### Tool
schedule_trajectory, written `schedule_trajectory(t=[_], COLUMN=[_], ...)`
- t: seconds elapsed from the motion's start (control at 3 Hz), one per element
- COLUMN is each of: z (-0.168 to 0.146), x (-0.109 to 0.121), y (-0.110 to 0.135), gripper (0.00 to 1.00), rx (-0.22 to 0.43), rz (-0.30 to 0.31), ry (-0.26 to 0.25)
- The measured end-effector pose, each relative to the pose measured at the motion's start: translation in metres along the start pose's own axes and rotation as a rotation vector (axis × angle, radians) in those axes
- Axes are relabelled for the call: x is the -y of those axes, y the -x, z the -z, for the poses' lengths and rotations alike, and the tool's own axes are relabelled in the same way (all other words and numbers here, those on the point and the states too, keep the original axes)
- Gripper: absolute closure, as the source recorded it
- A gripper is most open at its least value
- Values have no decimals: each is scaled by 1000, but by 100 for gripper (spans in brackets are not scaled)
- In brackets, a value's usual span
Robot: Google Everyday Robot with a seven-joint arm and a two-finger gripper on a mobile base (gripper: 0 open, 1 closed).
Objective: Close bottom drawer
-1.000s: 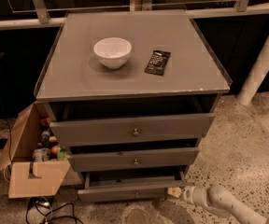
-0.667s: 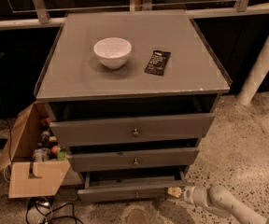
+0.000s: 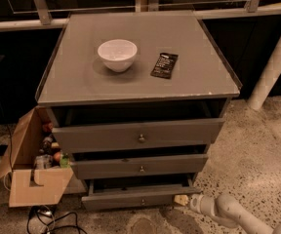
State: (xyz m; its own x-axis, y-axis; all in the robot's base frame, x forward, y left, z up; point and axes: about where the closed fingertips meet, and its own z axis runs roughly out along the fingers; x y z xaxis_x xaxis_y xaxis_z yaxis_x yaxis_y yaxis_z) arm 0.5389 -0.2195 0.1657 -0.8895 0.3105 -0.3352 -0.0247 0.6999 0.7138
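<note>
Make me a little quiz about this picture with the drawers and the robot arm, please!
1. Fill in: on the cabinet top, the white bowl sits to the ___ of the black packet, as the camera sees it.
2. True or false: the bottom drawer is pushed fully shut.
3. Where is the gripper? A: on the cabinet top. B: low down, at the bottom drawer's right end. C: inside the white bowl.
Key: 1 left; 2 false, it sticks out; 3 B.
</note>
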Motion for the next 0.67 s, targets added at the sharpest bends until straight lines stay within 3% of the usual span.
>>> schedule_trajectory(t=[0.67], z=[-9], x=[9], y=[15], gripper=[100], rx=[53], rz=[-35], ry=[5])
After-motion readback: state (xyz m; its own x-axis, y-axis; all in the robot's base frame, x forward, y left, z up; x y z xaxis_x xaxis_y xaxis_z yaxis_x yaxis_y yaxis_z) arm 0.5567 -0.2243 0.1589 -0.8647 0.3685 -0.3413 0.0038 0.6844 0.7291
